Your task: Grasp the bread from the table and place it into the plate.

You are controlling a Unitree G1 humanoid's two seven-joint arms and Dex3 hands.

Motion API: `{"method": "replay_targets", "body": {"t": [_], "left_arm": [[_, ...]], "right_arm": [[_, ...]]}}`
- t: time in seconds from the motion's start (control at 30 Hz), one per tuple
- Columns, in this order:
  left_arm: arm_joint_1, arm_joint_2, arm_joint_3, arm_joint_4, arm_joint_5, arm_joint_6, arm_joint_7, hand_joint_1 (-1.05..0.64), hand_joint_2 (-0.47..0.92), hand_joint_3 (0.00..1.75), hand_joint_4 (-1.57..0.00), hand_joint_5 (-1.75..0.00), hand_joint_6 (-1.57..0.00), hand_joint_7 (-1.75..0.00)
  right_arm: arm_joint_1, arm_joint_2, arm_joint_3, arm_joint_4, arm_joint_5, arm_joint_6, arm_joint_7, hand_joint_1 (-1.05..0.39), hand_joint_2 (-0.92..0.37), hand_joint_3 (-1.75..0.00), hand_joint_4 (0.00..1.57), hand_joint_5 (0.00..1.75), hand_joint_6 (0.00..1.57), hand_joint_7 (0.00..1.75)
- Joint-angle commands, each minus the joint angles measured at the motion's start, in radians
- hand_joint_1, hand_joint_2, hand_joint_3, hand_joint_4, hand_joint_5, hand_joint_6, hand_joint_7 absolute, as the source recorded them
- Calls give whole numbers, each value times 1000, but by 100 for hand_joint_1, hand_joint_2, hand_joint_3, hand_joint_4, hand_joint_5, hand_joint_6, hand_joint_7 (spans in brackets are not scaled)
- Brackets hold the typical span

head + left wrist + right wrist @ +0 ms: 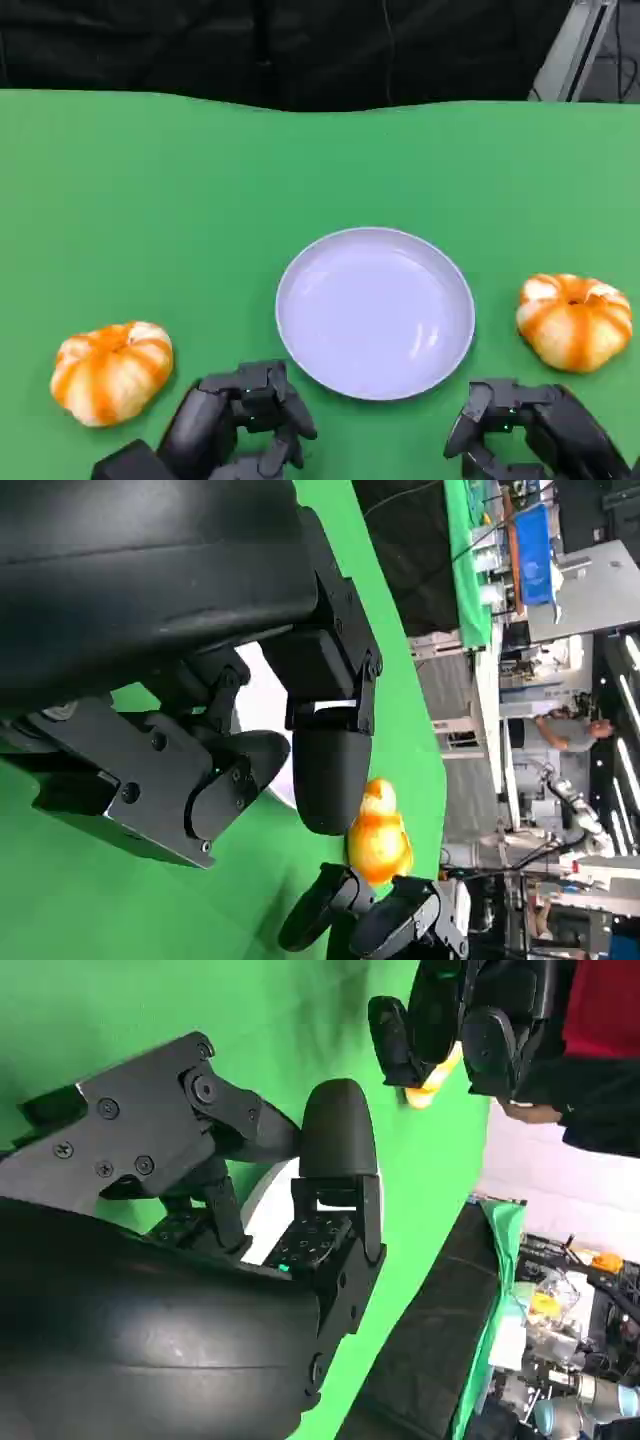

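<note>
Head view, nearest first: the left hand [243, 415] and right hand [515, 425] sit low at the table's near edge, both holding nothing, fingers loosely curled and apart, off the cloth's objects. Just beyond them, between the two, lies the plate [300, 330], pale and bare. One bread [111, 370] rests on the green table [150, 180] near the left hand, to its outer side; the other bread [574, 320] lies just past the right hand, beside the plate's right rim but apart from it.

Either bread looks like a round, squat bun with orange stripes running from a dimple on top down the sides. I judge it light and soft, likely to dent under a hard squeeze, with a glazed skin that may be a little slick. A gentle grasp from above, fingers spread around the widest girth, seems best. It has no real long axis; it sits flat, dimple facing up.

Left wrist view shows the right bread [378, 838] beyond the plate, next to the right hand [370, 920].
</note>
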Motion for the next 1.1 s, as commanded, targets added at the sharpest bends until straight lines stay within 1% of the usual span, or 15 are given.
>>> {"method": "replay_targets", "body": {"t": [0.03,0.53,0.57,0.6,0.63,0.67,0.73,0.77,0.8,0.83,0.9,0.97,1.03,1.1], "left_arm": [[1,8,3,-3,-4,1,4,-5,54,113,-91,-158,-95,-128],[1,8,5,-3,-2,-6,9,-5,54,113,-91,-157,-94,-128],[2,6,7,-4,-1,-6,14,-3,59,103,-91,-143,-96,-116],[5,4,9,-9,-1,-2,20,-2,61,98,-91,-138,-97,-110],[7,2,11,-12,-2,1,23,-4,67,85,-92,-121,-102,-84],[8,1,11,-14,-2,4,25,-4,71,78,-93,-114,-106,-70],[12,-3,13,-26,-21,18,20,-4,74,72,-94,-108,-110,-58],[15,-7,14,-36,-35,29,16,-14,77,58,-95,-80,-111,-34],[18,-9,15,-43,-45,38,13,-17,82,49,-100,-63,-114,-19],[21,-10,14,-53,-66,48,-1,-19,85,41,-102,-49,-115,-9],[23,-6,12,-73,-97,67,-24,-22,90,26,-103,-30,-108,-3],[29,7,8,-110,-115,88,-45,-23,91,16,-102,-17,-100,-1],[34,16,5,-133,-126,99,-64,-25,92,9,-101,-8,-94,0],[33,18,9,-140,-166,92,-108,-30,92,7,-92,-3,-84,0]], "right_arm": [[1,-14,-6,0,5,4,-3,-13,-62,-94,81,146,84,117],[-6,-13,-7,10,0,-7,-5,-13,-62,-93,81,146,84,116],[-6,-13,-6,11,0,-8,-5,-13,-62,-93,81,146,84,116],[-7,-13,-6,11,-1,-9,-6,-13,-62,-93,81,146,84,116],[-7,-13,-6,11,-2,-9,-6,-13,-63,-93,81,146,84,116],[-7,-13,-6,12,-2,-9,-7,-13,-63,-93,80,146,84,117],[-7,-13,-6,10,0,-3,-4,-13,-63,-93,80,146,84,117],[-6,-13,-5,8,2,1,-2,-13,-63,-93,81,146,84,117],[-6,-13,-5,7,4,4,-1,-13,-63,-93,81,146,84,116],[-7,-13,-5,10,4,4,0,-13,-64,-92,81,146,84,116],[-9,-14,-6,11,2,1,-1,-14,-63,-92,81,146,84,116],[-9,-13,-6,10,3,3,-2,-13,-63,-92,81,146,84,116],[-10,-13,-6,13,3,3,-2,-13,-63,-92,81,146,85,115],[-13,-14,-7,20,0,-4,-3,-14,-63,-92,81,145,85,115]]}}
